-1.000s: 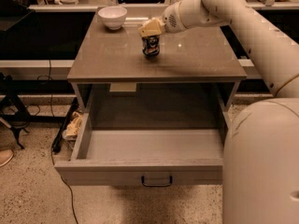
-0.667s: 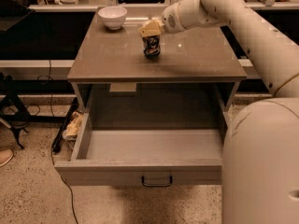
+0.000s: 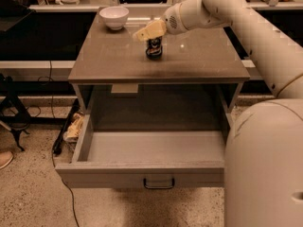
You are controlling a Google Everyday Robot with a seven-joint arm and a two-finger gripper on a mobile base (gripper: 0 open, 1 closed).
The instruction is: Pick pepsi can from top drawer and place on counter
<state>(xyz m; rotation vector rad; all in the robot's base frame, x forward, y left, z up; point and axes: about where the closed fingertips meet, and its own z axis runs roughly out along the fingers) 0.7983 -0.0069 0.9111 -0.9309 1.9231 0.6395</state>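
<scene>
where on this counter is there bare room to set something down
The counter is bare along its front edge, before the pepsi can, and across its right side. The top drawer floor shows nothing. Crowded: back left by the white bowl, and mid-back where the gripper sits at the can's top.

A lab's mock kitchen: speckled floor (image 3: 28,197), loose cables (image 3: 60,138), a white bowl (image 3: 114,17) on the counter (image 3: 113,60). The hand (image 3: 141,34) hangs over that counter.

one view — high, near, facing down at top drawer (image 3: 109,175); gripper (image 3: 147,31) above counter (image 3: 111,60)
</scene>
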